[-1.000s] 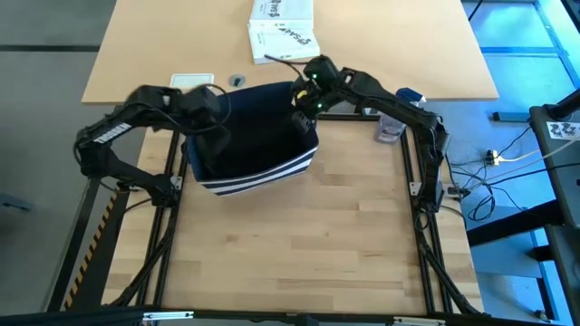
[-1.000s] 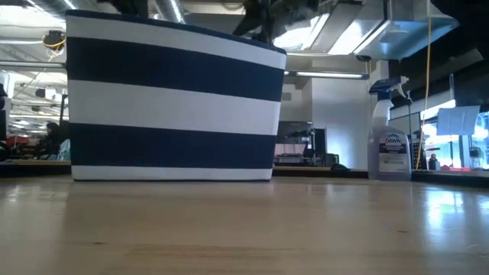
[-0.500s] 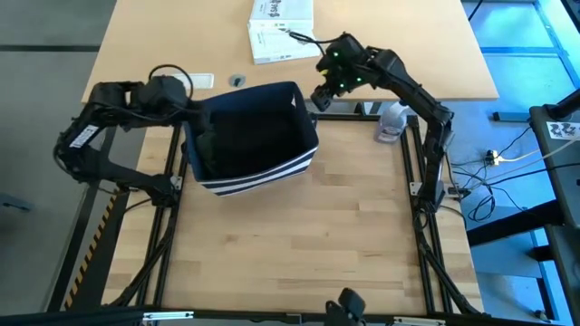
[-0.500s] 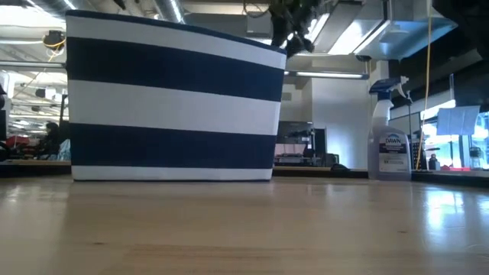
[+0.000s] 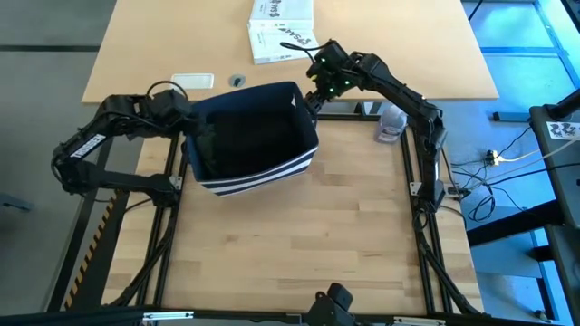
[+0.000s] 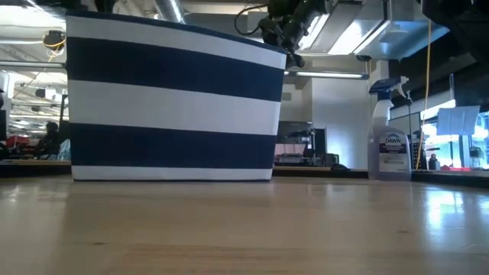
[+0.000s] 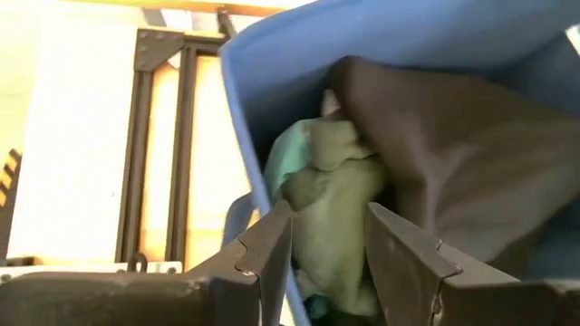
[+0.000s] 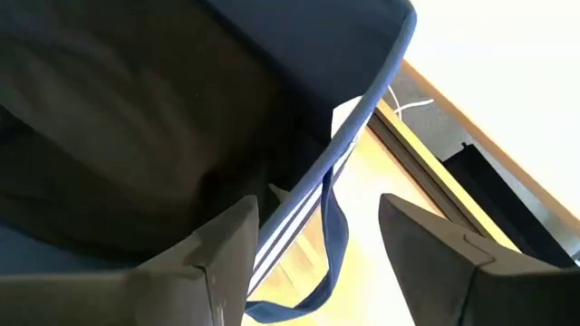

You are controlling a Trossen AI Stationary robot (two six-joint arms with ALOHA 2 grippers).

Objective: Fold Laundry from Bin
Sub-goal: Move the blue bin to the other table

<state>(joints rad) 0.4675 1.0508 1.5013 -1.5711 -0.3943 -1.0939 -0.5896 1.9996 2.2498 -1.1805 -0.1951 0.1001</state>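
Note:
The bin (image 5: pixel 258 149), dark navy with white stripes, stands on its base at the far middle of the wooden table. Laundry fills it: a light green garment (image 7: pixel 335 199) and a dark one (image 7: pixel 444 154) lie bunched inside. My left gripper (image 5: pixel 186 122) hovers open at the bin's left rim (image 7: pixel 243 154), its fingers (image 7: pixel 267 254) pointing down at the green garment. My right gripper (image 5: pixel 315 91) hovers open over the bin's far right corner, its fingers on either side of the rim and side handle (image 8: pixel 331 235). Dark cloth (image 8: pixel 118 118) lies below it.
A white printed box (image 5: pixel 283 27) and a small white card (image 5: pixel 192 81) lie on the lighter table beyond the bin. A spray bottle (image 5: pixel 391 122) stands to the right of the bin. The near half of the wooden table (image 5: pixel 299 244) lies in front of the bin.
My left gripper drew back from over the bin toward the table's left edge, then came in again to the bin's left rim and rolled. My right gripper rose away from the bin's far right corner toward the far edge, then moved back over that corner. The bin kept still.

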